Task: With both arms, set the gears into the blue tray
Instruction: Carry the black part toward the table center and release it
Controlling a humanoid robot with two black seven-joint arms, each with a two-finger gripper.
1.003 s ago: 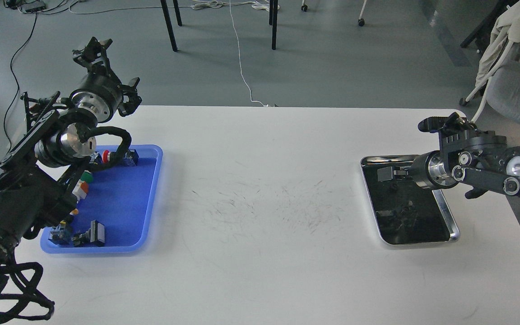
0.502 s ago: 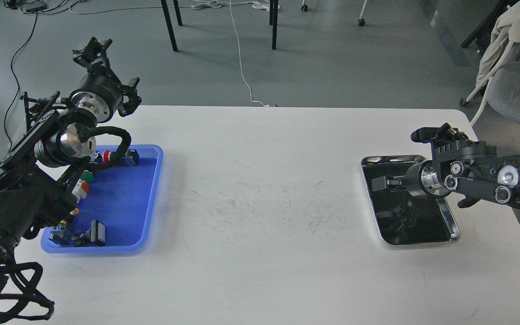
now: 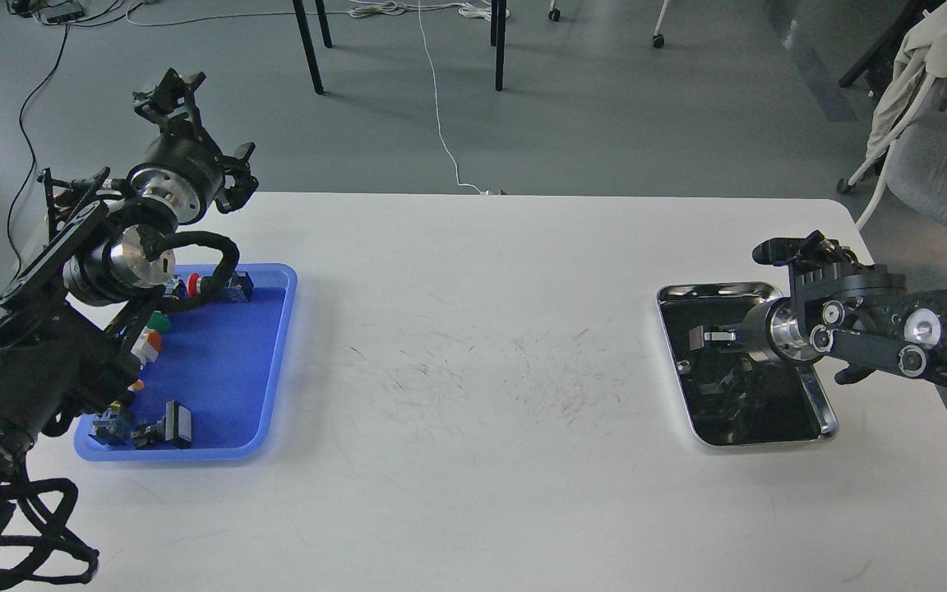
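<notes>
The blue tray (image 3: 231, 374) lies at the table's left with several coloured switches along its left side and near end. My left gripper (image 3: 168, 89) is raised beyond the tray's far left corner, and its claw fingers are spread wide apart. My right gripper (image 3: 708, 335) reaches leftward, low over the steel tray (image 3: 708, 289), its fingers small and dark against their mirror image. A tiny dark piece (image 3: 683, 366), possibly a gear, lies on the steel bottom just below the fingertips. It is too small to show teeth. No gear shows in the blue tray.
The left arm's elbow and cables hang over the blue tray's left half. A black boxy part (image 3: 171, 424) sits at that tray's near end. Chairs stand off the table's far right corner. Faint scuff marks (image 3: 506, 370) cover the white table's middle.
My right arm has dropped lower and drawn toward me, bringing its gripper down close to the steel tray's bottom. The left arm has stayed in place.
</notes>
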